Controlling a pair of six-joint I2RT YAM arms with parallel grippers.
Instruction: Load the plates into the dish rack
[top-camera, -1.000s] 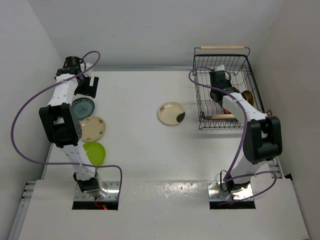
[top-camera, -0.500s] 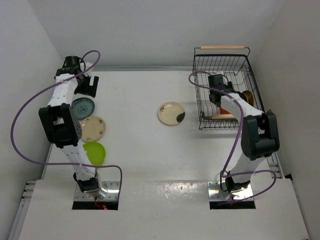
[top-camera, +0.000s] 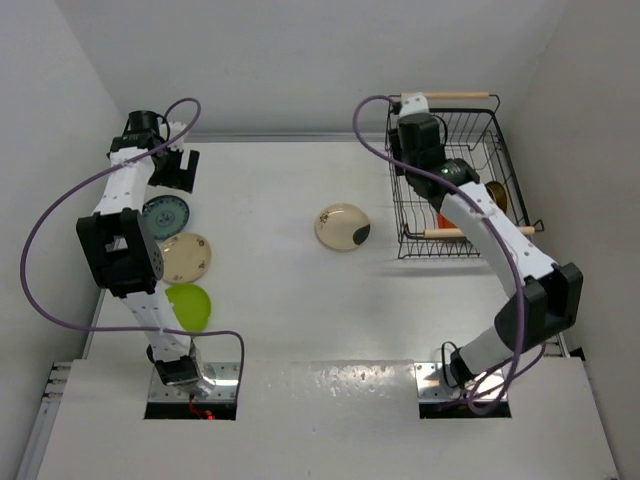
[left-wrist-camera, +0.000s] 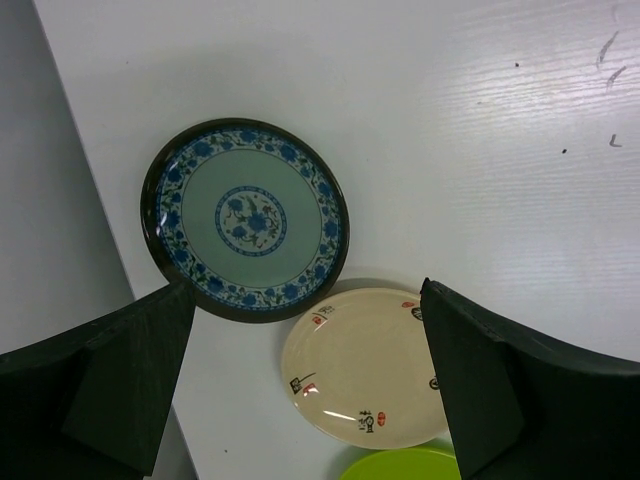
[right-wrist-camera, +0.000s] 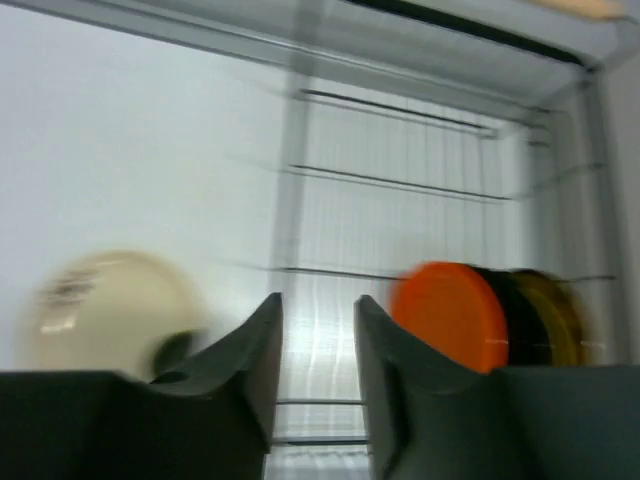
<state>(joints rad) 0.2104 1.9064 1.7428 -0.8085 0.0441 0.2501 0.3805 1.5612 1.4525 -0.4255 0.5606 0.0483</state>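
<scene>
The black wire dish rack (top-camera: 497, 150) stands at the back right, with an orange plate (right-wrist-camera: 450, 315), a black plate and a brown-gold plate (right-wrist-camera: 555, 320) on edge inside it. My right gripper (right-wrist-camera: 317, 305) hovers over the rack's left side, open and holding nothing. A cream plate with a dark patch (top-camera: 343, 227) lies mid-table. On the left lie a teal patterned plate (left-wrist-camera: 245, 215), a beige plate (left-wrist-camera: 365, 370) and a lime green plate (top-camera: 188, 306). My left gripper (left-wrist-camera: 305, 300) hangs wide open above the teal and beige plates.
The rack has light wooden handles at its far end (top-camera: 445, 96) and near end (top-camera: 447, 232). White walls close in the table on the left, back and right. Purple cables loop off both arms.
My right gripper has opened, risen out of the rack and swung towards its far left corner, leaving the orange plate standing inside. The left arm has not moved.
</scene>
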